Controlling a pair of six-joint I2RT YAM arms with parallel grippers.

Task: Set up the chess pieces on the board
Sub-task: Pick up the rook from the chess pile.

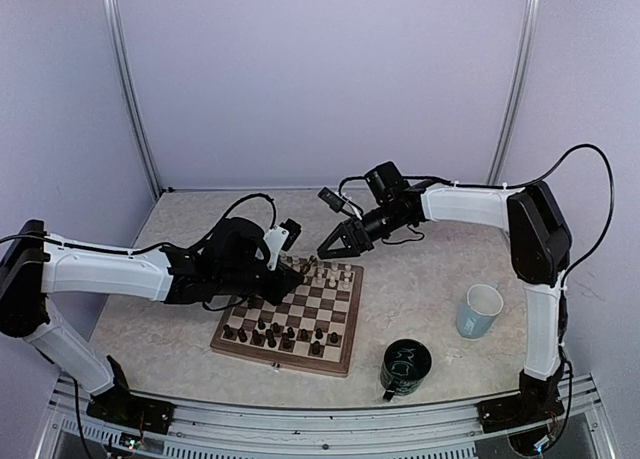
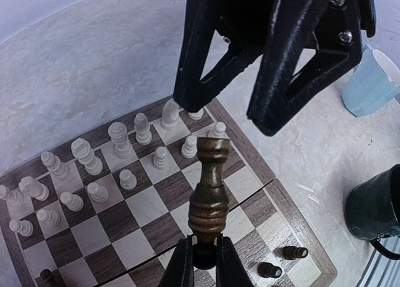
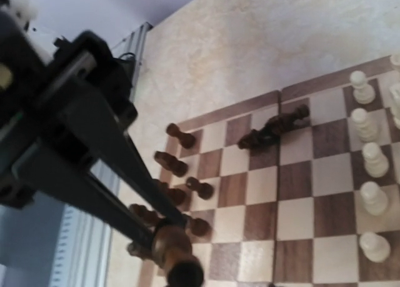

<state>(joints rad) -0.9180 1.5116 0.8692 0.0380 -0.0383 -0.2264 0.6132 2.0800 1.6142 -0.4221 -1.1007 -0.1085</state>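
Observation:
The board (image 1: 283,353) lies between the arms. Cream-white chess pieces (image 1: 335,276) stand on its far rows and dark ones (image 1: 280,337) on its near rows. My left gripper (image 1: 298,276) is shut on the base of a tall dark brown piece (image 2: 209,199), held above the board with its top pointing away from the fingers (image 2: 182,269). My right gripper (image 2: 228,115) hangs open just beyond that top, touching nothing. In the right wrist view the held piece (image 3: 169,246) shows at the bottom, and another dark piece (image 3: 275,127) lies on its side on the board.
A pale blue mug (image 1: 480,311) stands right of the board and a dark green mug (image 1: 405,367) near its front right corner. Two dark pawns (image 2: 281,262) stand at the board's near right corner. Grey walls close in the back and sides.

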